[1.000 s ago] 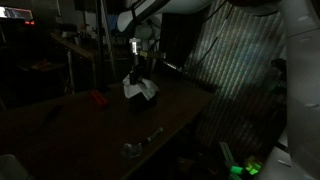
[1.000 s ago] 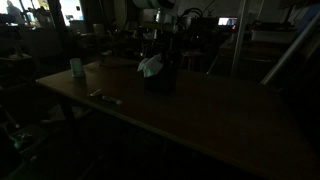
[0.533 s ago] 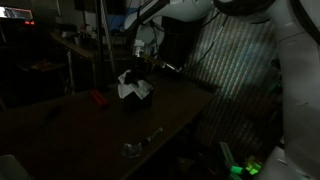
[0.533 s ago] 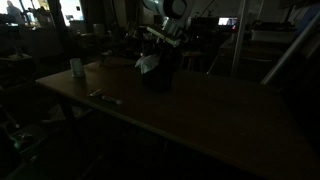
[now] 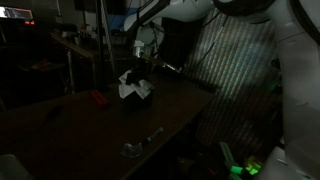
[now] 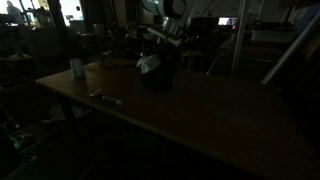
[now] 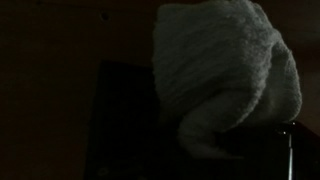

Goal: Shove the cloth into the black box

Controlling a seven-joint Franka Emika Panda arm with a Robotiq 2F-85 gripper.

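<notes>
The cloth (image 5: 131, 86) sits bunched up in the mouth of the black box (image 5: 141, 99), directly under the pincer (image 5: 137, 67); a good pale wad of it stands proud of the rim, and in an exterior view (image 6: 150, 65) it spills over the near edge rather than lying down inside. From the wrist view the cloth (image 7: 226, 72) fills the upper right as a rounded, nubbly lump, with the dark wall of the box (image 7: 125, 125) below and to its left; how much fabric is already inside I can't make out in this gloom.

The pincer hangs just above the wad, close to or touching its top; whether its jaws are apart or together I cannot tell, the room is too dark and the wrist view shows no fingers clearly.

To my eye the stuffing step is in hand and only part done; the next move calls for a straight push down through the top of the lump, centred over the opening, then a tuck on the overhanging flap; the box looks light and may slide or tip on the table (image 5: 60, 132) if the push lands off-centre.

A small red object (image 5: 97, 98) lies well off to one side of the pincer, apart from the box.
</notes>
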